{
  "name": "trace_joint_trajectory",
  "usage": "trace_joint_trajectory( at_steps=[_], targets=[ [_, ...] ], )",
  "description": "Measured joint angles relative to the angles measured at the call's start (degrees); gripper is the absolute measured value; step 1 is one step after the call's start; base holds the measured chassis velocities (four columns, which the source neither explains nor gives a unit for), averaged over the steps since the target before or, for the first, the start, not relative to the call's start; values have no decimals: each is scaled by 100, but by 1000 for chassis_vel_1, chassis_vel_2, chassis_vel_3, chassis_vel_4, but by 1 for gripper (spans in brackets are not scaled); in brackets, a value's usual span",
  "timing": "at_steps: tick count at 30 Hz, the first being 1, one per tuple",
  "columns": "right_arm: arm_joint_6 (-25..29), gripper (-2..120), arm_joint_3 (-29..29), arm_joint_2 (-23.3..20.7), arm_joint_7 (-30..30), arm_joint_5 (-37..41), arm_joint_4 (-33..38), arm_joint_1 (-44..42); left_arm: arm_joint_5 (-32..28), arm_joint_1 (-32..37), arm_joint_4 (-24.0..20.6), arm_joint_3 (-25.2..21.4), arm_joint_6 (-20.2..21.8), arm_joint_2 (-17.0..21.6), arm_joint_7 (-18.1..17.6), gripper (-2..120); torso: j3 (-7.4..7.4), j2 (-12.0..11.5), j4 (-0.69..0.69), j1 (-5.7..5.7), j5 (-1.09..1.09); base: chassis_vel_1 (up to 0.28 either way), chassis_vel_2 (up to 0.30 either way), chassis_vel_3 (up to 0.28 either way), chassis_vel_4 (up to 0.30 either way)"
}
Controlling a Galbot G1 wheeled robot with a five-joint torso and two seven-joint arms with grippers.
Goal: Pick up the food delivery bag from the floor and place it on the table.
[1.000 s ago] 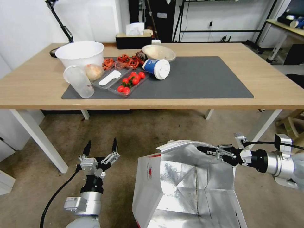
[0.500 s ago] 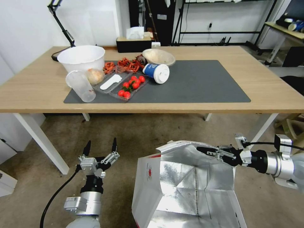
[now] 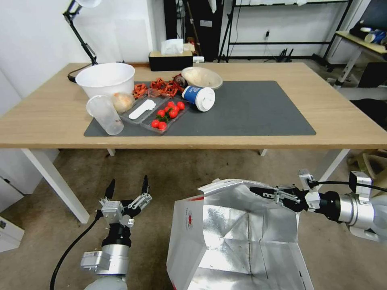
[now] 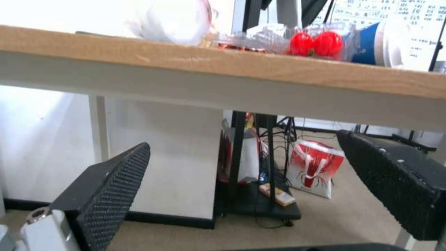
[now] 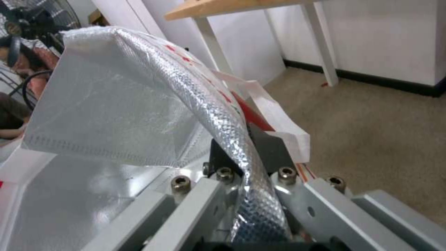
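The food delivery bag [image 3: 238,237] hangs open below me, white outside with a round red logo and silver foil lining. My right gripper [image 3: 258,190] is shut on its far upper rim; the right wrist view shows the foil edge [image 5: 223,115] pinched between the jaws, with a white handle [image 5: 278,118] beside it. My left gripper [image 3: 127,187] stands open and level left of the bag, apart from it, its black fingers [image 4: 111,184] spread below the table edge [image 4: 232,66]. The light-wood table [image 3: 342,121] with its dark grey mat [image 3: 258,108] lies ahead, over the beige floor [image 3: 161,169].
On the mat's left part sit a white bowl [image 3: 105,78], a clear cup [image 3: 104,113], trays of cherry tomatoes [image 3: 167,112] and a tipped blue paper cup [image 3: 198,97]. White table legs [image 3: 56,183] stand left and right. A small red-and-white bag [image 4: 313,167] rests beyond the table.
The whole head view has shifted: the table sits lower in the picture, so the camera has moved. Both grippers and the bag keep their places in the picture.
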Motion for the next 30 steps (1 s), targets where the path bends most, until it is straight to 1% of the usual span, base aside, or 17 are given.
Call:
trace_joint_trajectory(
  at_steps=[1,9,15,21,30],
  targets=[
    [0,0,0,0,0,0,0,0,0,0,0,0,0,0,0,100,0,0,0,0,0,0,0,0,0],
    [8,0,0,-3,-30,-1,-35,16,16,1,16,9,-1,-16,-7,100,129,220,0,90,0,0,0,0,0],
    [10,0,0,1,-43,-9,-44,12,17,1,21,12,1,-15,-20,100,187,312,0,127,0,0,0,0,0],
    [12,0,-9,20,-48,-39,-45,12,17,3,16,-1,5,-6,-34,100,299,505,0,208,0,0,0,0,0],
    [13,0,-8,13,-60,-42,-35,8,22,8,2,-1,12,-11,-34,100,426,714,0,288,0,0,0,0,0]
  ],
)
